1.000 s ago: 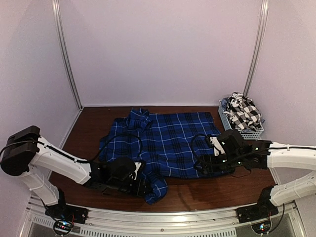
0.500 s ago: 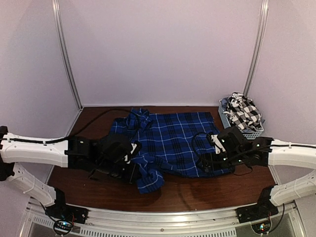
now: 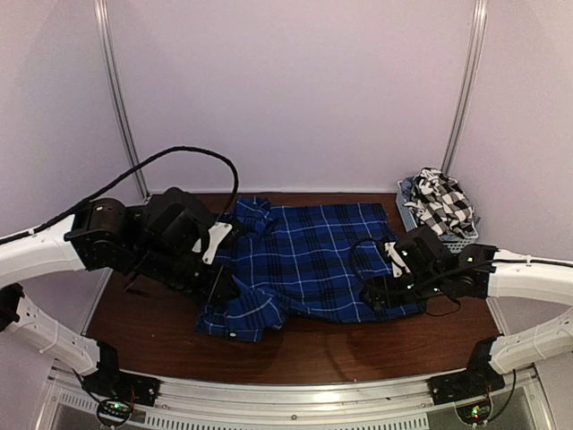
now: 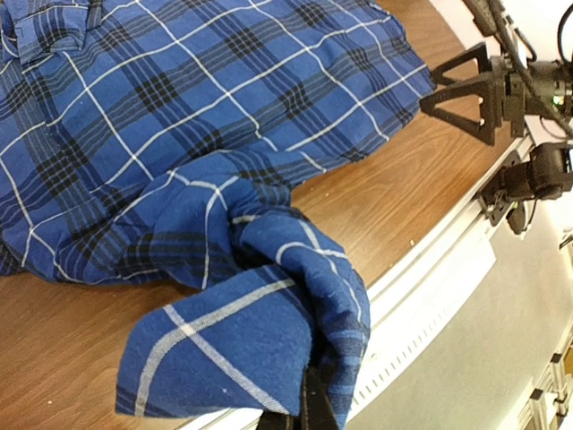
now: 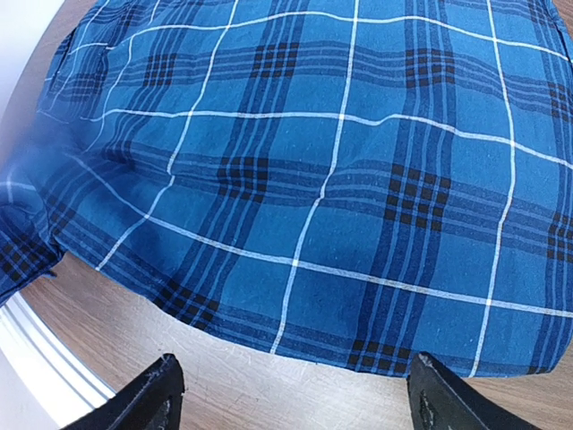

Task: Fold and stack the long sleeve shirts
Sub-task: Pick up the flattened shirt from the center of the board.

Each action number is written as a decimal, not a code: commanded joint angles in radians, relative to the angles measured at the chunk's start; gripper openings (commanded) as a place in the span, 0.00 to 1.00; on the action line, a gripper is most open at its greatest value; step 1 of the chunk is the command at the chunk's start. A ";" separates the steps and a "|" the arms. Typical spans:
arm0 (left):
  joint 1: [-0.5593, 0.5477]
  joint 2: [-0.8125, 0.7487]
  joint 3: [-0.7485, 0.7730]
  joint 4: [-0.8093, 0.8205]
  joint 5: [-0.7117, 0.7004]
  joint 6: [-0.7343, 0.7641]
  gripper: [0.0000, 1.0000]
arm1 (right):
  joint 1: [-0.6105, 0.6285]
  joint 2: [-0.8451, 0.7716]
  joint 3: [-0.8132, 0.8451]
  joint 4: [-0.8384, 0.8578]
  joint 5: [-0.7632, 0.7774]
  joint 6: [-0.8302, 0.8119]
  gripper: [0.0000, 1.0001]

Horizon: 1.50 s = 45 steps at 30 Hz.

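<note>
The royal-blue plaid shirt (image 3: pixel 313 255) lies spread on the brown table, collar at the back left. My left gripper (image 3: pixel 218 285) is raised over the shirt's near left part and is shut on a fold of its sleeve (image 3: pixel 240 315). In the left wrist view the blue cloth (image 4: pixel 251 331) drapes over the shut fingers (image 4: pixel 313 414). My right gripper (image 3: pixel 374 296) is open and low at the shirt's near right hem. In the right wrist view its gripper (image 5: pixel 295 403) straddles bare table just short of the hem (image 5: pixel 304 345). The black-and-white check shirt (image 3: pixel 440 202) is piled in the basket.
A small grey slotted basket (image 3: pixel 439 242) stands at the back right, against the wall. The table's metal front rail (image 3: pixel 295 403) runs along the near edge. White walls close in the back and sides. The right arm (image 4: pixel 488 85) shows in the left wrist view.
My left arm has risen and swung back and to the left, dragging the held sleeve left and up off the near table. The right gripper has barely moved.
</note>
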<state>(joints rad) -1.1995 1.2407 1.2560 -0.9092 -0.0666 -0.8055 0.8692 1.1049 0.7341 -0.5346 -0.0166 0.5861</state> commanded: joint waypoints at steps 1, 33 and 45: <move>-0.003 -0.011 0.075 -0.074 0.035 0.062 0.00 | 0.007 -0.026 0.004 -0.020 0.035 -0.006 0.88; -0.058 -0.155 -0.207 -0.054 0.434 0.182 0.00 | -0.032 0.118 0.009 -0.101 0.119 0.005 0.91; -0.054 0.022 -0.155 0.001 0.359 0.290 0.00 | -0.066 0.209 0.037 -0.036 0.097 -0.014 0.91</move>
<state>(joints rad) -1.2560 1.2232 1.0439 -0.9699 0.3431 -0.5701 0.8154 1.3071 0.7460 -0.5972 0.0784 0.5793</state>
